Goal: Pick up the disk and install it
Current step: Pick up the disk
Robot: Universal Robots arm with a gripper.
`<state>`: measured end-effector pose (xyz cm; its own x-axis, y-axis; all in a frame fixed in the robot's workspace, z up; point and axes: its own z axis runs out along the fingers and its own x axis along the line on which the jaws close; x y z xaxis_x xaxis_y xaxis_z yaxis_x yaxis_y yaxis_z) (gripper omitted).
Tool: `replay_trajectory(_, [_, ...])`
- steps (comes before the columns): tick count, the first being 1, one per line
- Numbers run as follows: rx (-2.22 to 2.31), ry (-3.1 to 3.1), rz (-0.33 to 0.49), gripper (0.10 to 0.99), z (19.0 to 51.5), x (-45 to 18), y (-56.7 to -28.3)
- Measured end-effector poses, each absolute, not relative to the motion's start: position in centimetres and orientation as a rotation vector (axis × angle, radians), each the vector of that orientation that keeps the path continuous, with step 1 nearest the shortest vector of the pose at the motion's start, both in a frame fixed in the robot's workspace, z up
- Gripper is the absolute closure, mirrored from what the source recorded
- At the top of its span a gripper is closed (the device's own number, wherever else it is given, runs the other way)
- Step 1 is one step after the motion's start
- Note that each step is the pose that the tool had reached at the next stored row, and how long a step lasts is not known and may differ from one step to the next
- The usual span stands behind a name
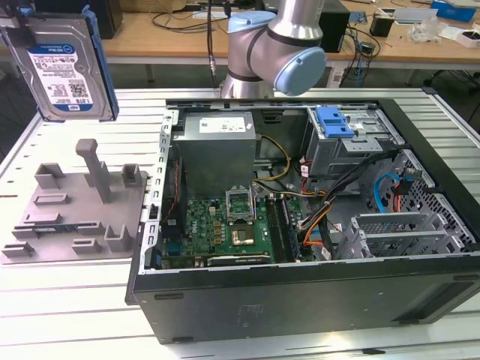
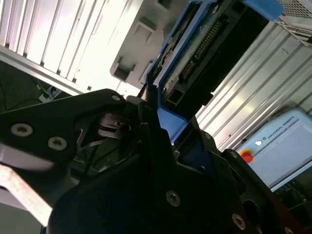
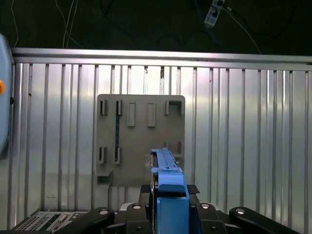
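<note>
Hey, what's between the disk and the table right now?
A grey fixture plate lies on the slatted table under the raised disk, in line with it in the first wrist view. The exterior view shows the disk clear above that plate.

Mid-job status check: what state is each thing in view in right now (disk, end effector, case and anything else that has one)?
disk: held in the air, outside the case, not yet installed.
end effector: shut on the disk.
grey fixture plate: flat on the table, no disk on it.
computer case: lying on its side, side panel off, interior exposed.
</note>
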<state>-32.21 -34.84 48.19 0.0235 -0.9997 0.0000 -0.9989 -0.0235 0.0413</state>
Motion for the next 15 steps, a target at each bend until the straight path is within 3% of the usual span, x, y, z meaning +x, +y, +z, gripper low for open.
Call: replay_trajectory(15, [2.224,-2.172,-0.05,0.718,48.3,-28.1,-36.7])
